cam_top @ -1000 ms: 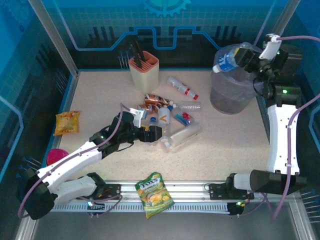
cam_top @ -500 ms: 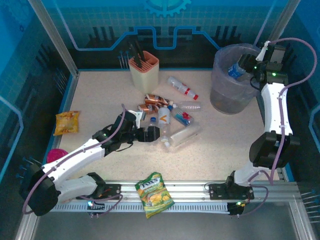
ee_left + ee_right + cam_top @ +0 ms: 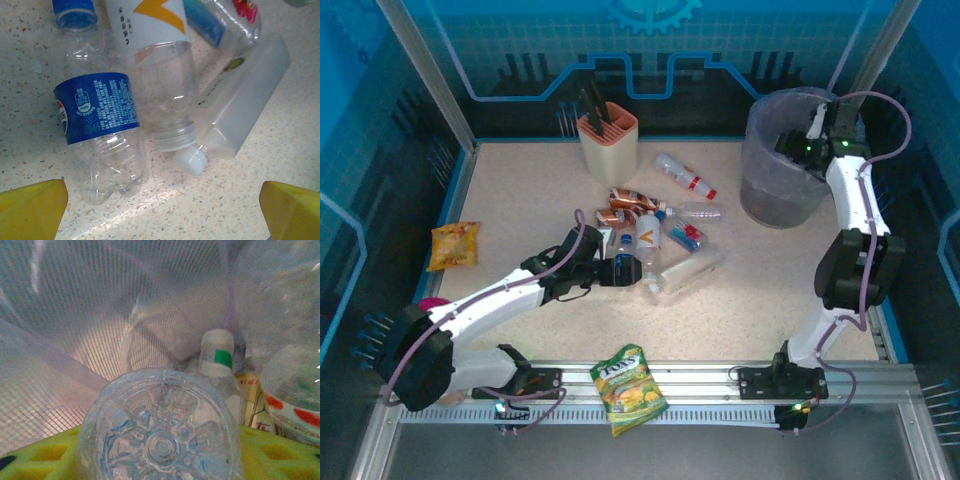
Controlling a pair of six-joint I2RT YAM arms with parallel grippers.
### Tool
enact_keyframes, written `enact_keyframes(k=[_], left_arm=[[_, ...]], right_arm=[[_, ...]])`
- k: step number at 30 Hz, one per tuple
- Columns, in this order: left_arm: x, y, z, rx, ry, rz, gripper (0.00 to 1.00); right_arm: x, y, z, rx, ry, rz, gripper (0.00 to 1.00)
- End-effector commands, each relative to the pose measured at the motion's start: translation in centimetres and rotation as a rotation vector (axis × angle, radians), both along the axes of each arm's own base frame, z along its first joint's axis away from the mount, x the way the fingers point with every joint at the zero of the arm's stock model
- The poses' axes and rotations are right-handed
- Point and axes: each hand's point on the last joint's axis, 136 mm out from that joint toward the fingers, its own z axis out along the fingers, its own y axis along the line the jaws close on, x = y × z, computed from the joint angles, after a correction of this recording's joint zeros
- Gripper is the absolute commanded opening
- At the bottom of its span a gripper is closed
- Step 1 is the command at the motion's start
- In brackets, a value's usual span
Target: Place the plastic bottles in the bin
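Several plastic bottles [image 3: 655,235] lie in a pile mid-table. My left gripper [image 3: 618,270] hovers open just over the pile's near side; its yellow fingertips [image 3: 30,207] frame bare tabletop. Beyond them lie a blue-labelled clear bottle [image 3: 97,107], a white-and-orange-labelled one [image 3: 150,30] and a squarish clear one with a white cap [image 3: 245,100]. My right gripper [image 3: 798,148] reaches down inside the bin [image 3: 770,195]. A clear bottle [image 3: 160,430] sits between its yellow-green fingers [image 3: 280,455], base toward the camera; whether they still press it is unclear. More bottles [image 3: 216,352] lie at the bin's bottom.
A peach utensil holder [image 3: 608,140] stands at the back. A red-capped bottle [image 3: 685,175] and a clear one [image 3: 695,212] lie between the pile and the bin. A yellow snack bag [image 3: 453,245] lies left and a green one [image 3: 630,388] on the front rail.
My right arm has swung from above the bin's rim down into the bin, carrying the bottle. My left gripper has come down, closer to the pile.
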Motion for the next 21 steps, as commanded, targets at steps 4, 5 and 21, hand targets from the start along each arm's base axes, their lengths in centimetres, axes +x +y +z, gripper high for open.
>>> enact_keyframes(k=[4, 5, 21], left_arm=[[1.3, -0.1, -0.2, 0.044, -0.011, -0.026, 0.99], [1.4, -0.1, -0.5, 0.049, -0.002, -0.027, 0.99], [2.2, 0.4, -3.7, 0.093, 0.063, -0.014, 0.97]], right_arm=[[0.2, 1.2, -0.7, 0.002, 0.059, 0.065, 0.8], [0.2, 1.0, -0.1, -0.006, 0.047, 0.062, 0.82], [-3.9, -1.4, 14.0, -0.094, -0.155, 0.01, 1.0]])
